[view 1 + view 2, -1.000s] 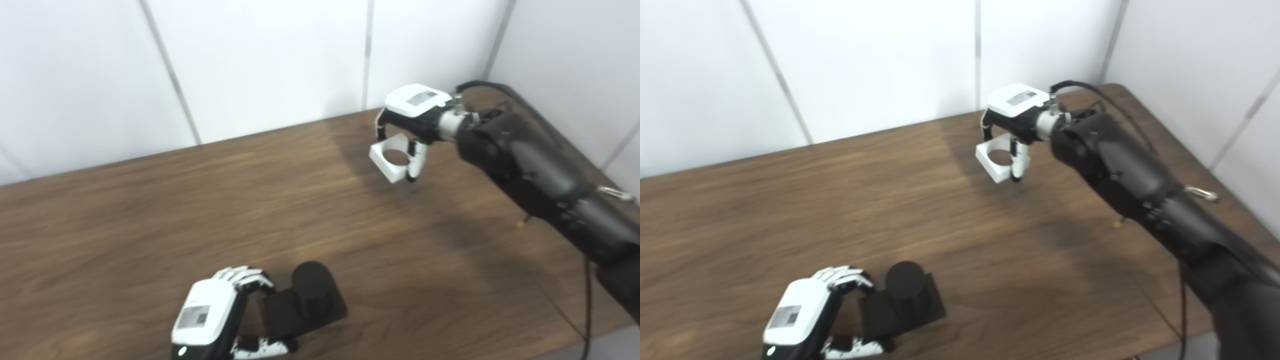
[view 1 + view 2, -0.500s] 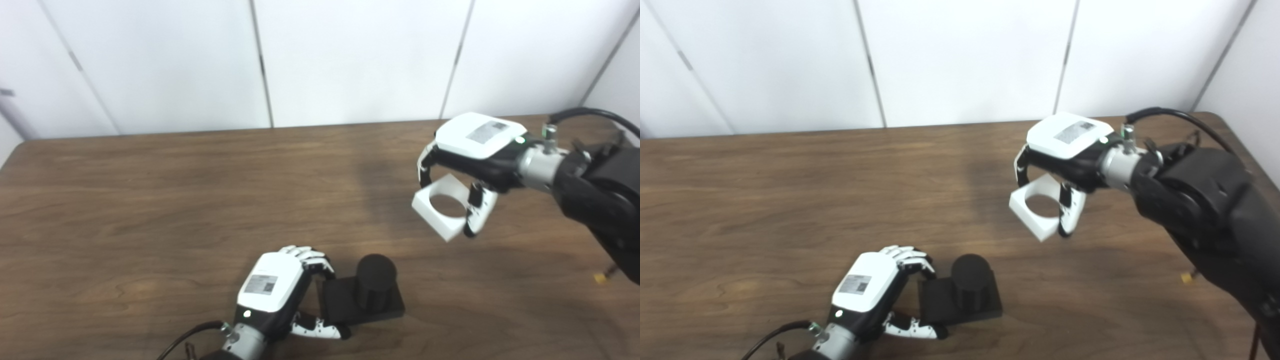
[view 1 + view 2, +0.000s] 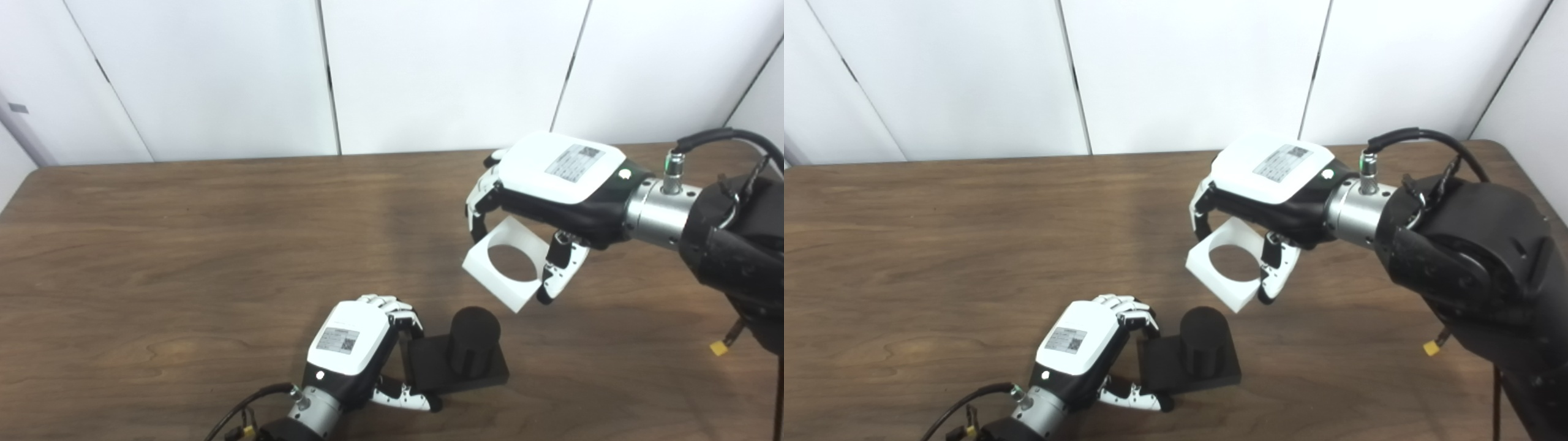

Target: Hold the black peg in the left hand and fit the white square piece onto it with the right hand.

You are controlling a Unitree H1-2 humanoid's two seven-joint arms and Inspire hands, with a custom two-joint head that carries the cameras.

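Observation:
The black peg [image 3: 473, 340] is a short upright cylinder on a flat black square base, resting on the brown table [image 3: 184, 245] near its front edge. My left hand [image 3: 358, 349] holds the left edge of the base, fingers above and thumb below. My right hand [image 3: 551, 184] is shut on the white square piece [image 3: 507, 267], which has a round hole through it. The piece hangs tilted in the air, above and slightly right of the peg, apart from it. The same scene shows in the right eye view, with the peg [image 3: 1202, 344] and the piece [image 3: 1226, 268].
White wall panels [image 3: 429, 67] stand behind the table. A small yellow tag [image 3: 718, 348] hangs on a cable by my right forearm. The table's right edge lies near my right arm.
The camera has swung, so the whole picture shifted. My right hand has carried the white piece forward and left, closer to the peg. My left hand keeps its hold on the base.

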